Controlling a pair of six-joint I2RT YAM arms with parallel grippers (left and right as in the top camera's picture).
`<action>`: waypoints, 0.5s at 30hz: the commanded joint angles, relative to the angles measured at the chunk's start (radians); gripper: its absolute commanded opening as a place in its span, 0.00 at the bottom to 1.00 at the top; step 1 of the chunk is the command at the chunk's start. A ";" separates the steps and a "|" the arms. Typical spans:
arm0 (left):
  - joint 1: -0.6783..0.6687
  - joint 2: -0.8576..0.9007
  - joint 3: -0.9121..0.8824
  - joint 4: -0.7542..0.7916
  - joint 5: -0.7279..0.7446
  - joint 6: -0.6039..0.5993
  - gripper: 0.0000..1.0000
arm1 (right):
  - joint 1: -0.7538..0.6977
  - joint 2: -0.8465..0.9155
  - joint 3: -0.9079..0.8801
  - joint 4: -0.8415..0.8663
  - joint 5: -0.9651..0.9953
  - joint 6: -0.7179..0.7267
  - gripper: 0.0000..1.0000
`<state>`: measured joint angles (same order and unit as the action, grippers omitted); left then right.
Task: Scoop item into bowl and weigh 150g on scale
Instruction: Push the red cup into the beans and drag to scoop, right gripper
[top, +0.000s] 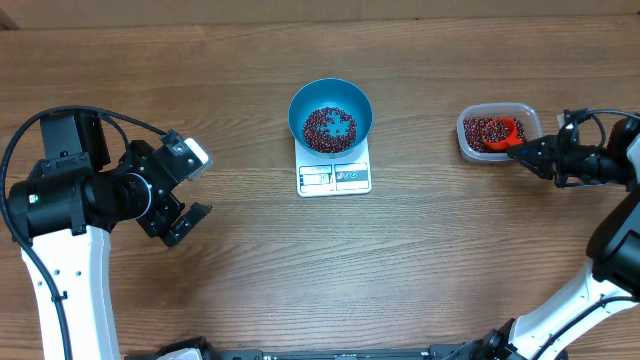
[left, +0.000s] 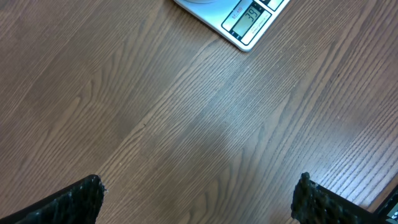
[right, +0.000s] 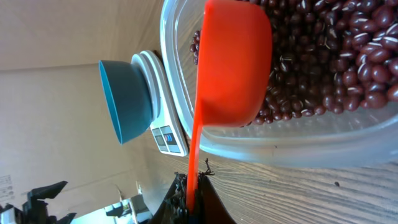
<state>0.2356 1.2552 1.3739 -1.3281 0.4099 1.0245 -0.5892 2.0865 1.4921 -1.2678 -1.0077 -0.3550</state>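
Note:
The blue bowl (top: 331, 116) stands on the white scale (top: 334, 177) at the table's middle, with a layer of dark red beans (top: 329, 128) inside. More beans (right: 329, 56) fill the clear tub (top: 496, 132) at the right. My right gripper (top: 530, 153) is shut on the handle of a red scoop (right: 233, 68), whose cup sits in the tub over the beans. My left gripper (top: 190, 190) stands open over bare wood, left of the scale, nothing between its fingers. The scale's display (left: 249, 15) shows at the top of the left wrist view.
A cardboard wall (right: 56, 112) runs along the table's far side. Bare wood lies between the scale and each arm.

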 joint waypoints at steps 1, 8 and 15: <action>0.000 0.002 0.002 -0.002 -0.006 0.034 1.00 | -0.030 0.007 -0.005 -0.006 -0.045 -0.021 0.04; 0.000 0.002 0.002 -0.002 -0.006 0.034 1.00 | -0.048 0.007 -0.005 -0.026 -0.054 -0.021 0.04; 0.000 0.002 0.002 -0.003 -0.006 0.034 0.99 | -0.048 0.007 -0.005 -0.037 -0.069 -0.022 0.04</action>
<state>0.2356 1.2552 1.3739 -1.3281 0.4099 1.0245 -0.6346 2.0865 1.4921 -1.3018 -1.0393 -0.3622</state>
